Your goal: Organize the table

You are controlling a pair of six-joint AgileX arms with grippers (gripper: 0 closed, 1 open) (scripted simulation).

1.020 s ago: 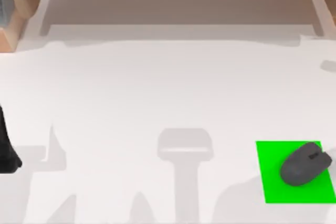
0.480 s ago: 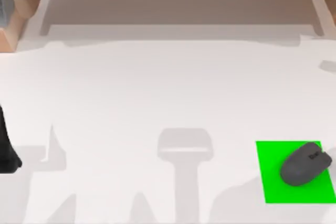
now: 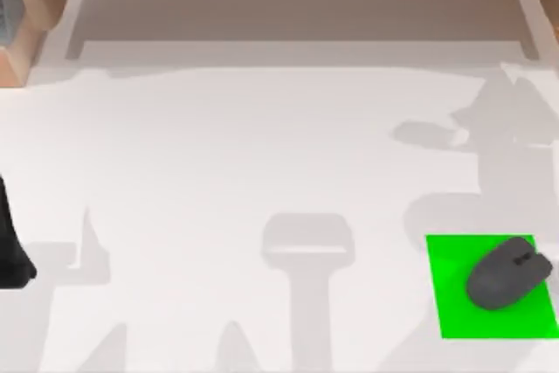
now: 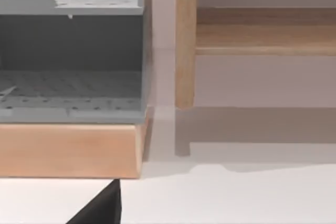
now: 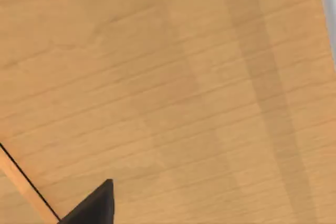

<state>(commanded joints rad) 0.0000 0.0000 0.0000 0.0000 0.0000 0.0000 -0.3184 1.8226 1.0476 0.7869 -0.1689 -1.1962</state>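
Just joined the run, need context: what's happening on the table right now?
Nothing is being held at this moment. A dark grey computer mouse sits on the green mat at the right front of the white table. The left arm is parked at the table's left edge. The right wrist view looks at light wood grain, and the left wrist view at the wooden shelf frame.
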